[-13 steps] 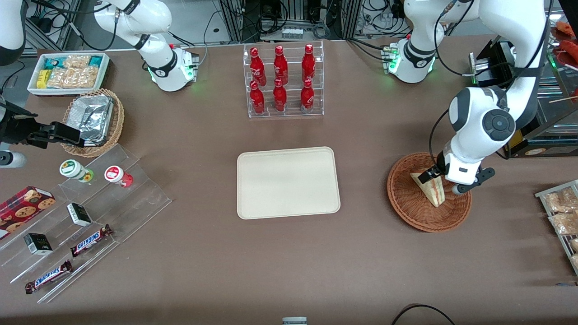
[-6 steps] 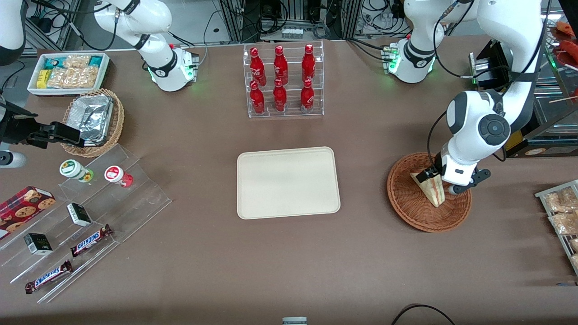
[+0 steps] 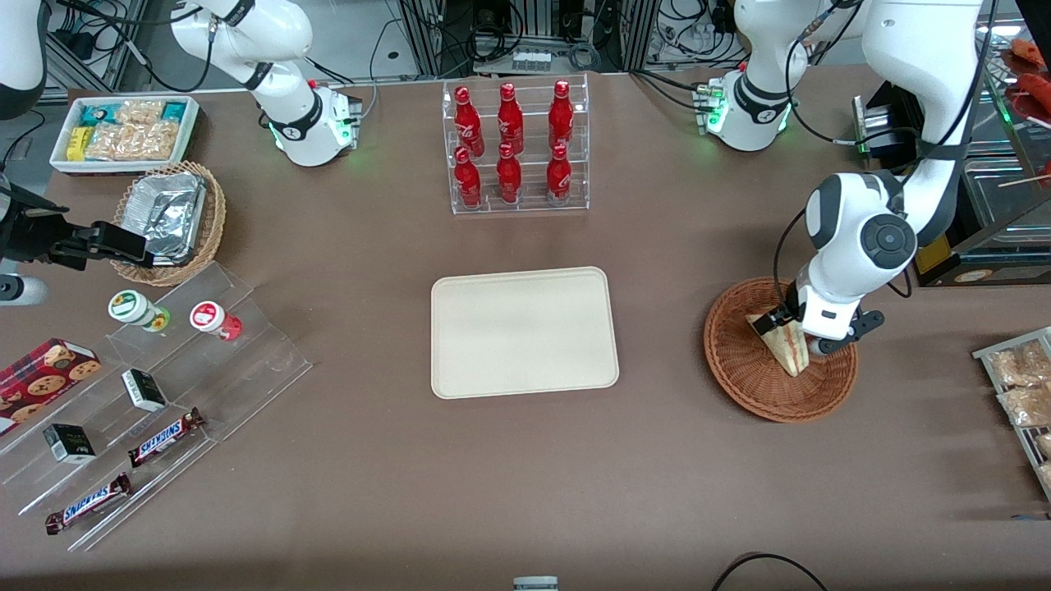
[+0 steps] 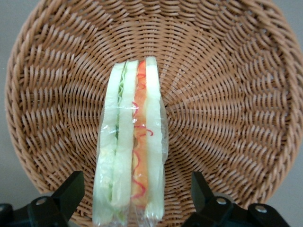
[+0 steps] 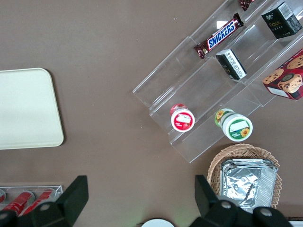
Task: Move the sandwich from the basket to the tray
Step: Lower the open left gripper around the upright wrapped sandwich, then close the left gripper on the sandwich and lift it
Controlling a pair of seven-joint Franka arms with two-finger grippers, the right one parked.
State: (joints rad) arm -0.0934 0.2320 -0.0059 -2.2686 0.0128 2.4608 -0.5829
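Observation:
The sandwich (image 3: pixel 787 348) (image 4: pixel 131 146), a plastic-wrapped wedge with green, orange and red filling, stands on edge in the reddish-brown wicker basket (image 3: pixel 751 379) (image 4: pixel 227 94) toward the working arm's end of the table. My gripper (image 3: pixel 795 332) (image 4: pixel 134 191) hangs low over the basket, open, with one black finger (image 4: pixel 71 189) on each side of the sandwich and a gap between each finger and the wrap. The cream tray (image 3: pixel 524 332) (image 5: pixel 23 109) lies bare in the middle of the table, apart from the basket.
A clear rack of red bottles (image 3: pixel 514 148) stands farther from the front camera than the tray. Packaged snacks (image 3: pixel 1018 386) lie at the working arm's table edge. Toward the parked arm's end are clear tiered shelves (image 3: pixel 164 386), a tan basket with a foil container (image 3: pixel 168 215) and a white snack bin (image 3: pixel 125 131).
The working arm has shifted slightly toward the tray and lowered over the basket, bringing the gripper closer around the sandwich. The sandwich has not moved.

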